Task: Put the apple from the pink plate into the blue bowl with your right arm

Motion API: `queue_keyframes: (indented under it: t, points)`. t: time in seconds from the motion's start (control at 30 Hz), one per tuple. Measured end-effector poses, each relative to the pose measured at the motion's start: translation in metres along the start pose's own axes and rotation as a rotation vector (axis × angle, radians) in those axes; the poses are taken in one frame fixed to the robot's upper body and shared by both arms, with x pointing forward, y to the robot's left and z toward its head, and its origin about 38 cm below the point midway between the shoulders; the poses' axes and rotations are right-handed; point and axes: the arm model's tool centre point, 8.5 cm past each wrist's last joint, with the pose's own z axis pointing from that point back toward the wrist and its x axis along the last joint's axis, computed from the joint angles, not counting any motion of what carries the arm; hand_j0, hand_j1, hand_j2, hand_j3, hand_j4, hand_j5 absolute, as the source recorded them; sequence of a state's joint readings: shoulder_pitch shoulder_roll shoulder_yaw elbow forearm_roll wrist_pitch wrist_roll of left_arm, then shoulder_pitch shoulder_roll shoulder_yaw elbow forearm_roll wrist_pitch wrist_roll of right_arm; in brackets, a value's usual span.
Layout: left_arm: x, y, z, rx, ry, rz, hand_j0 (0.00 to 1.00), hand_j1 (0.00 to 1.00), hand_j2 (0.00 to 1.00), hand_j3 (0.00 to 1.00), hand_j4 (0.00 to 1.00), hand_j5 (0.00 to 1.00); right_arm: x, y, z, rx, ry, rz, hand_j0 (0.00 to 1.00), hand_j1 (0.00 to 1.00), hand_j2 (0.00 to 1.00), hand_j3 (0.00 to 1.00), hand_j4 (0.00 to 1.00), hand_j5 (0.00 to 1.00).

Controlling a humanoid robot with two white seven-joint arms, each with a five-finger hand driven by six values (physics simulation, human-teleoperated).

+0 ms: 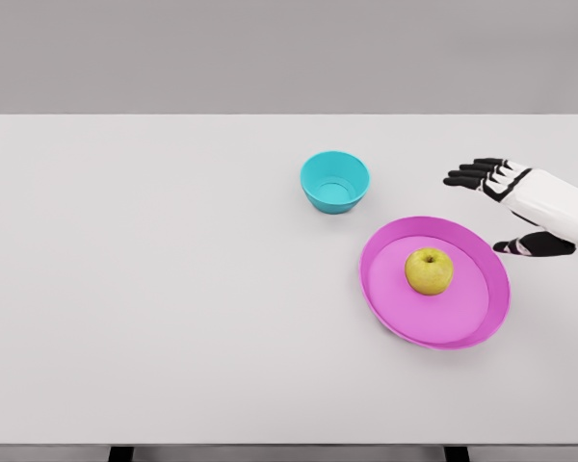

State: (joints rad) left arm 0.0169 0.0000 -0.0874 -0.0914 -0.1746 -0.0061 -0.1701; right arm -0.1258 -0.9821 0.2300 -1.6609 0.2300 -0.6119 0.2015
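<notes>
On the right, beyond the pink plate [385, 289], I have the right hand [520, 197] hovering with fingers spread, empty, ready for the apple [430, 270] before the blue bowl [334, 181].

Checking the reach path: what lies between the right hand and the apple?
In the head view, only the pink plate's raised rim and bare table separate the open right hand from the apple.
</notes>
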Motion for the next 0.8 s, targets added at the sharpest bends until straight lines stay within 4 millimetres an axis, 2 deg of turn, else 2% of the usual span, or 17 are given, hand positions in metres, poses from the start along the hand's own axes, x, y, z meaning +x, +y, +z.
queue_keyframes:
  t: [0.2, 0.3, 0.4, 0.5, 0.67, 0.8]
  points:
    - [0.000, 0.000, 0.000, 0.000, -0.001, 0.000, 1.00, 1.00, 1.00, 1.00, 1.00, 1.00, -0.001, 0.004, 0.000, 0.013, 0.002, -0.007, 1.00, 1.00, 1.00, 1.00, 1.00, 1.00]
    - [0.000, 0.000, 0.000, 0.000, 0.000, 0.000, 1.00, 1.00, 1.00, 1.00, 1.00, 1.00, -0.001, -0.009, -0.010, 0.157, -0.014, 0.054, 1.00, 1.00, 1.00, 1.00, 1.00, 1.00]
    - [0.000, 0.000, 0.000, 0.000, -0.001, 0.000, 1.00, 1.00, 1.00, 1.00, 1.00, 1.00, 0.000, -0.009, -0.014, 0.263, -0.021, 0.077, 1.00, 1.00, 1.00, 1.00, 1.00, 1.00]
    - [0.000, 0.000, 0.000, 0.000, -0.001, 0.000, 1.00, 1.00, 1.00, 1.00, 1.00, 1.00, 0.006, -0.006, -0.018, 0.297, -0.045, 0.083, 1.00, 1.00, 1.00, 1.00, 1.00, 1.00]
    - [0.000, 0.000, 0.000, 0.000, -0.001, 0.000, 1.00, 1.00, 1.00, 1.00, 1.00, 1.00, 0.018, -0.013, -0.040, 0.279, -0.104, 0.104, 1.00, 1.00, 1.00, 1.00, 1.00, 1.00]
    - [0.000, 0.000, 0.000, 0.000, -0.001, 0.000, 1.00, 1.00, 1.00, 1.00, 1.00, 1.00, 0.018, -0.003, -0.050, 0.306, -0.122, 0.088, 1.00, 1.00, 1.00, 1.00, 1.00, 1.00]
